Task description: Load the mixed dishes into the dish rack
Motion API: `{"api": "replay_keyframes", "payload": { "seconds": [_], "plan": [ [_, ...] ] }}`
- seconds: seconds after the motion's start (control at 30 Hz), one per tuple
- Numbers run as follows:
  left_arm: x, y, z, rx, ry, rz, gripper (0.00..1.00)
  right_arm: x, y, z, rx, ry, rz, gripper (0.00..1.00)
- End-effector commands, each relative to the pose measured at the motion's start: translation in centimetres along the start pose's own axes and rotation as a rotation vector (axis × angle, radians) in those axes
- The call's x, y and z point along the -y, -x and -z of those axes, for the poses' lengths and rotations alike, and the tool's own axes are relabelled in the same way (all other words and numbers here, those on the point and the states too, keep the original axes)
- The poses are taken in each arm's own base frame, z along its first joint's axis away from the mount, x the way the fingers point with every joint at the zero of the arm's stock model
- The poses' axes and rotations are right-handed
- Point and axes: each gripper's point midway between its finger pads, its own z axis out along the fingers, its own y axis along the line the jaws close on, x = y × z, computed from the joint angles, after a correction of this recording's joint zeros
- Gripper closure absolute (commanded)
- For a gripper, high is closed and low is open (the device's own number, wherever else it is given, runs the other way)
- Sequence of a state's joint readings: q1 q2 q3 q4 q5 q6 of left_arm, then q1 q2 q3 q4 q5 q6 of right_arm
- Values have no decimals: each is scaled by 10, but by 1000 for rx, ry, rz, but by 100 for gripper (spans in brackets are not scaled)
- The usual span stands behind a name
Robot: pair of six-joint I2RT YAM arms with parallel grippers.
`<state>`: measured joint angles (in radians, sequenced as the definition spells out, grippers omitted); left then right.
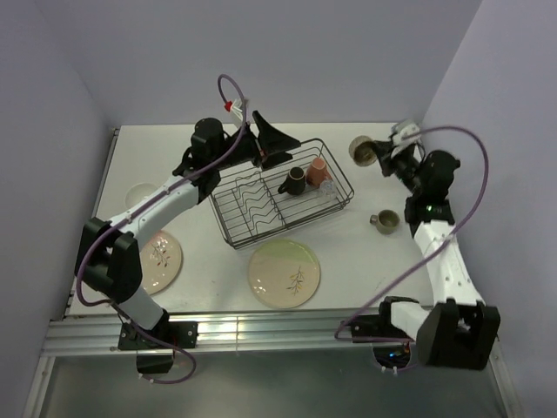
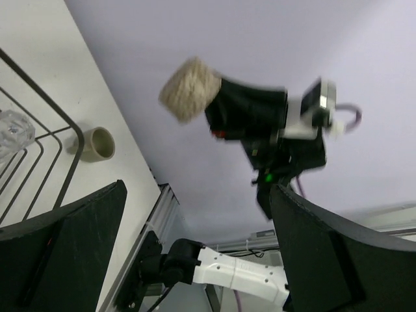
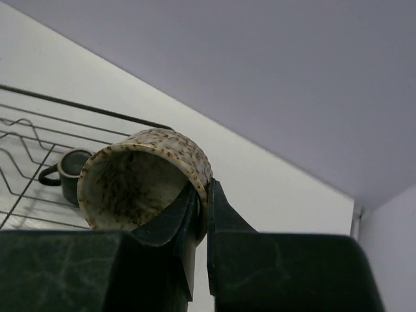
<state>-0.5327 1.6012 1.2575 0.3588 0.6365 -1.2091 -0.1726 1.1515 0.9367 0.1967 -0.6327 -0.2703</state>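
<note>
Where lilac walls (image 1: 261,52) meet, white table (image 1: 213,261) holds dish rack (image 1: 252,213).

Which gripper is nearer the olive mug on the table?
Right. The right gripper, clamping a speckled cup, is just beyond the olive mug; left gripper is across the dish rack.

left end effector (image 1: 278,148) spread wide | right end effector (image 1: 378,155) clamped (raised)

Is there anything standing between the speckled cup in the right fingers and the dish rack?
Nothing visible on the table between them. The speckled cup hangs just off the right end of the dish rack; inside that end sit a pink mug and a dark mug.
</note>
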Motion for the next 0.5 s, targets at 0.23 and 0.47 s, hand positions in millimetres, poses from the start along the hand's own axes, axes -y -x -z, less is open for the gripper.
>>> {"api": "replay_keyframes", "payload": {
  "seconds": [0.23, 0.47],
  "plan": [
    [41, -2, -9, -181, -170, -5, 1, -89, 128, 69, 650, -24, 586, 100],
    [49, -32, 5, -353, -252, -23, 1, -142, 130, 91, 774, 96, 688, 100]
  ]
}}
